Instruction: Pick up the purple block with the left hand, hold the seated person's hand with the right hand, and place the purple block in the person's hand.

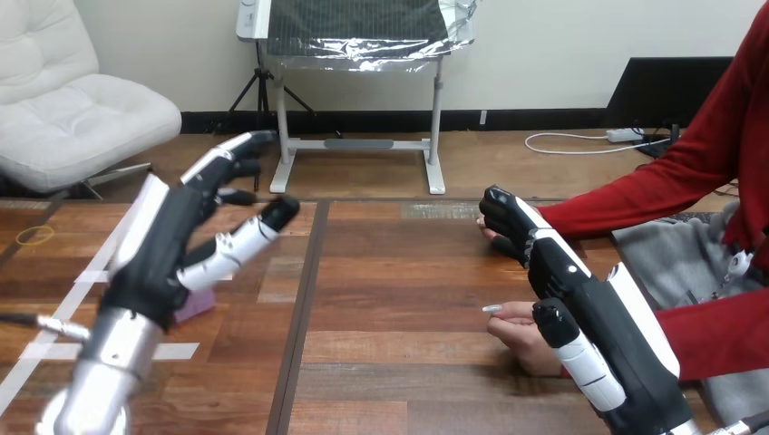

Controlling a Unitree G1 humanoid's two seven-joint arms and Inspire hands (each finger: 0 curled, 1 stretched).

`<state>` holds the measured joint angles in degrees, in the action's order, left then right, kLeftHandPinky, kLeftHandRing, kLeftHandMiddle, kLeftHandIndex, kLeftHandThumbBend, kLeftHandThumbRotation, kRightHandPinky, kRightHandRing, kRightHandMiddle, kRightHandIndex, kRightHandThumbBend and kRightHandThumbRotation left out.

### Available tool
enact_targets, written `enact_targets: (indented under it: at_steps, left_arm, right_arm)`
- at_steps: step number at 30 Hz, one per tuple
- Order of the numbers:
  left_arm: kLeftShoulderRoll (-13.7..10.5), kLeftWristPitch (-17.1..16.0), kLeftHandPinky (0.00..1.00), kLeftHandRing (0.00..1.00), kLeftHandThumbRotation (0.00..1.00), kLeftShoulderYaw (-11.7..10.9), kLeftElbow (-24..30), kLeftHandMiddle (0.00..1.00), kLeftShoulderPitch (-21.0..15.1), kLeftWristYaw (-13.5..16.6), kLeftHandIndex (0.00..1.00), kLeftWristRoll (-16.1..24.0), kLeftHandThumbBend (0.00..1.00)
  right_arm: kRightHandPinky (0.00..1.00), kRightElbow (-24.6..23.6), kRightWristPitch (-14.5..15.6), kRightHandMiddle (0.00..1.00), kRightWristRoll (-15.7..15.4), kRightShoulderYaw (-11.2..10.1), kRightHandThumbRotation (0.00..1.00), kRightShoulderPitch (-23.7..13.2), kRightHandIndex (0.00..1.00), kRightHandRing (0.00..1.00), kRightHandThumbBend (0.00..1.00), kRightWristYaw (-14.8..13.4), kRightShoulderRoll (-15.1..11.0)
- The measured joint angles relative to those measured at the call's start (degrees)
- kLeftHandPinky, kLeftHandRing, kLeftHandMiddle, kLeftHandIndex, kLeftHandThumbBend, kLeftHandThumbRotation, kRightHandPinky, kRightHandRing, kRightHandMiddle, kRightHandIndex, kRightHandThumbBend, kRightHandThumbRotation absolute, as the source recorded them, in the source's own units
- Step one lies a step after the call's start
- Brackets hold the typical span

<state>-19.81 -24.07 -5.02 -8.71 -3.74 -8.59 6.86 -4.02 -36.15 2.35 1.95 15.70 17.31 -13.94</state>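
1. left hand [172,245] is raised at the left, fingers spread and straight, holding nothing.
2. purple block [196,305] lies on the wooden table [390,299], peeking out just under that hand.
3. right hand [562,272] reaches forward with fingers nearly straight, over the person's far hand [491,237]; the person's near hand [519,331] rests on the table beside its thumb.

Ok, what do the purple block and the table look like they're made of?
Purple block: matte, pale lilac, no shine; could be foam or painted wood, cannot tell, since the left hand covers most of it. Table: wood or wood-look laminate, plank pattern with grain, light satin sheen.
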Motion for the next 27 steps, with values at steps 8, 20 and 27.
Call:
enact_targets:
  at_steps: [8,20,27]
  left_arm:
    - [-2.74,0.56,0.75,0.86,0.73,-0.25,-6.73,0.89,-5.46,0.51,0.88,3.04,0.65]
    - [-5.19,2.06,0.78,0.88,0.72,-0.08,-16.98,0.90,-13.40,0.49,0.89,5.91,0.67]
    - [-6.71,2.92,0.78,0.88,0.71,1.38,-23.20,0.90,-17.87,0.57,0.89,9.75,0.66]
  right_arm:
    - [0.93,0.00,0.00,0.94,-0.01,0.00,1.00,0.00,0.95,0.95,0.73,0.09,0.00]
    - [0.93,0.00,0.00,0.94,-0.01,0.00,1.00,0.00,0.94,0.95,0.73,0.35,0.00]
    - [0.93,0.00,0.02,0.94,-0.05,-0.02,1.00,0.00,0.94,0.95,0.73,0.36,-0.01]
